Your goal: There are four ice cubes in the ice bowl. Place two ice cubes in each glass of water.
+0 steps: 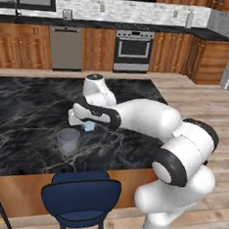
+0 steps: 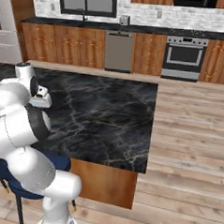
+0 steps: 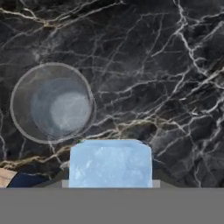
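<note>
gripper (image 1: 88, 127) clamped on an ice cube (image 3: 110, 162), carrying; next move: toward the glass (image 3: 52, 103) at ten o'clock.

One pale-blue ice cube (image 3: 110, 164), a frosty translucent block, sits in my pincer (image 1: 87, 128), raised off the black marble worktop (image 1: 33, 109). Down and to one side of my pincer stands a glass of water (image 1: 68, 140), a short clear tumbler, upright on the worktop; in the hand view its round mouth (image 3: 52, 103) lies just beside the cube, apart from it
</note>
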